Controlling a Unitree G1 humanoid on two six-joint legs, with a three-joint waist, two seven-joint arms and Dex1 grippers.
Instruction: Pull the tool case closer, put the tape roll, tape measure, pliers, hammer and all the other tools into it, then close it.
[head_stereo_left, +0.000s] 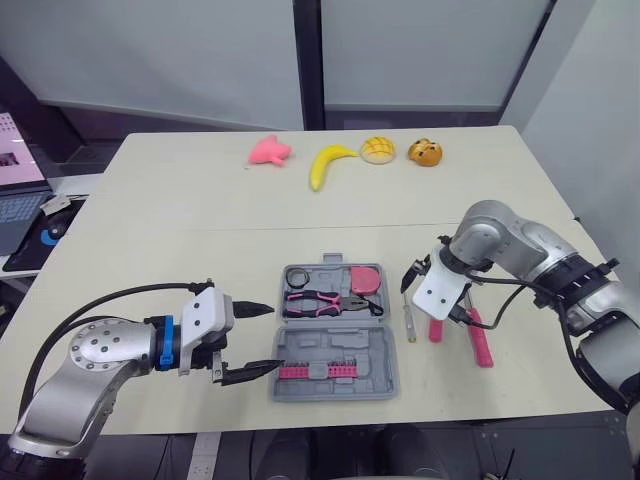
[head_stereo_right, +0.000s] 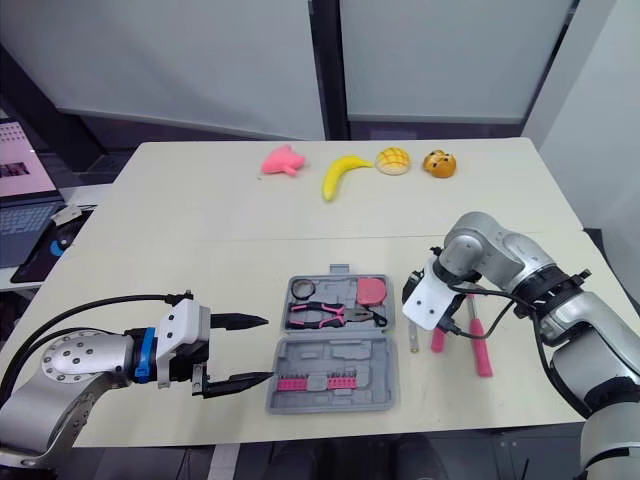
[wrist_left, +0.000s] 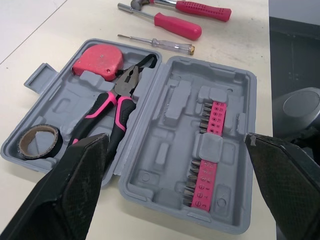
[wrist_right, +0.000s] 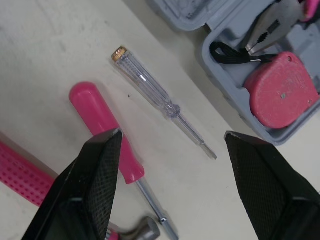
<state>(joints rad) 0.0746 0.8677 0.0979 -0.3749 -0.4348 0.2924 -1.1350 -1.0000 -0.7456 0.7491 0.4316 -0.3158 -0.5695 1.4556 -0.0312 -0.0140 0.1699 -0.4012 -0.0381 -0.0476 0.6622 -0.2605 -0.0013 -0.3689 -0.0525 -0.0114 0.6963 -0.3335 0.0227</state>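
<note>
Beige worktop (head_stereo_left: 200, 200), with a laptop (head_stereo_left: 15, 200) off its left side. Grey case (head_stereo_left: 380, 355) lies open flat near the front edge, centre. Its far half holds the tape roll (head_stereo_left: 296, 279) on the left, the tape measure (head_stereo_left: 364, 279) on the right, and the pliers (head_stereo_left: 320, 300) just in front of them. The near half holds a pink bit strip (head_stereo_left: 318, 371). On the worktop just right of the case lie a clear tester (wrist_right: 150, 91), a pink screwdriver (wrist_right: 107, 135) and the hammer (head_stereo_left: 481, 345), side by side. Left gripper (head_stereo_left: 277, 336) is released, fingers spread wide, holding nothing, just left of the case's near half. Right gripper (wrist_right: 172, 132) is also released and empty, hovering over the tester and screwdriver. At the far edge sit a pink toy (head_stereo_left: 268, 151), a banana (head_stereo_left: 330, 163) and two buns (head_stereo_left: 377, 149).
</note>
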